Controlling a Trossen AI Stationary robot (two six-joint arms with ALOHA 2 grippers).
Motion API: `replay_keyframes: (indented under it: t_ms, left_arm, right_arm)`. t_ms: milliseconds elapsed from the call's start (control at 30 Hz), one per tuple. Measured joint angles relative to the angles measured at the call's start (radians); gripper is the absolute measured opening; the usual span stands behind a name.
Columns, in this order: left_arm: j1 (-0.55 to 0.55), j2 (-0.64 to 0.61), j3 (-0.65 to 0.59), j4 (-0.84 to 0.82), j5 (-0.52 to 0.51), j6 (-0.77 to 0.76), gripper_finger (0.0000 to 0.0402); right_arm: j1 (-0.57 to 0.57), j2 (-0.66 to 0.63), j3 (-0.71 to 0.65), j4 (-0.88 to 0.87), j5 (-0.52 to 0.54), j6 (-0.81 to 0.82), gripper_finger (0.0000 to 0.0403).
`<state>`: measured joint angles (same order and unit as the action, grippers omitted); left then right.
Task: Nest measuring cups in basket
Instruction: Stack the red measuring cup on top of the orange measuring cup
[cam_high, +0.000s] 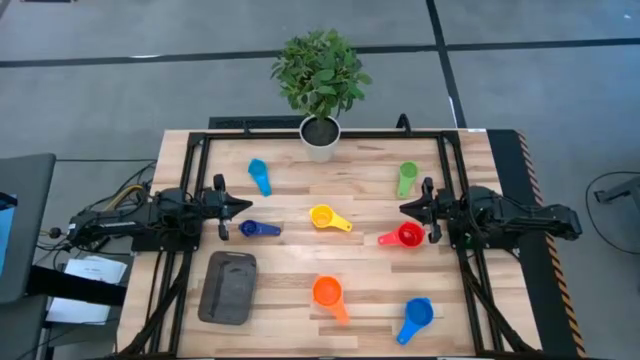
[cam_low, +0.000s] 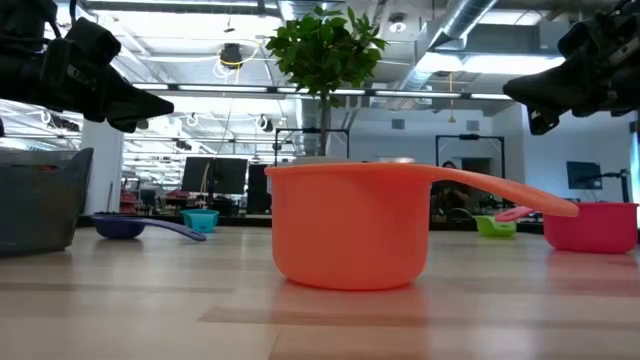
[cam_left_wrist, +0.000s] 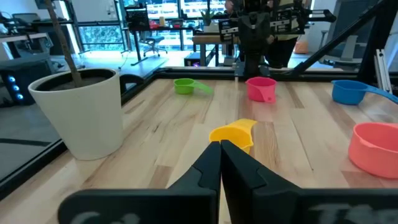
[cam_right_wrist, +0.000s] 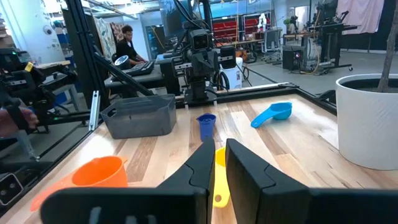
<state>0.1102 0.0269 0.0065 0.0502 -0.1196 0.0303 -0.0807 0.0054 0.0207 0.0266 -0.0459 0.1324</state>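
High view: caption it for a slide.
Seven measuring cups scattered around an empty basket, both arms waiting.

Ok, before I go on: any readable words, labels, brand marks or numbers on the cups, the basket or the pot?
None can be read in any view.
Measuring cups, e.g. the orange cup: no size marks or lettering visible.
Basket: plain dark grey, no label.
White pot: blank.
Background monitor screens: lit, but the content is too small and blurred to read.
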Motion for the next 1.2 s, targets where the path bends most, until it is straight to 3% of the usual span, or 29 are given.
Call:
replay_keyframes:
  t_ms: [433, 667, 933, 1200]
  left_arm:
    - [0.000, 0.000, 0.000, 0.002, 0.000, -0.040, 0.0000]
    - [0.000, 0.000, 0.000, 0.061, -0.018, 0.048, 0.0000]
    - [0.000, 0.000, 0.000, 0.147, -0.027, 0.116, 0.0000]
    - [0.000, 0.000, 0.000, 0.095, -0.130, 0.106, 0.0000]
  right_arm:
    - [0.000, 0.000, 0.005, 0.008, -0.001, -0.001, 0.0066]
    - [0.000, 0.000, 0.005, 0.102, 0.006, 0.000, 0.0066]
    - [0.000, 0.000, 0.006, 0.426, 0.314, 0.089, 0.0066]
    - [0.000, -0.001, 0.007, 0.441, 0.360, 0.130, 0.0066]
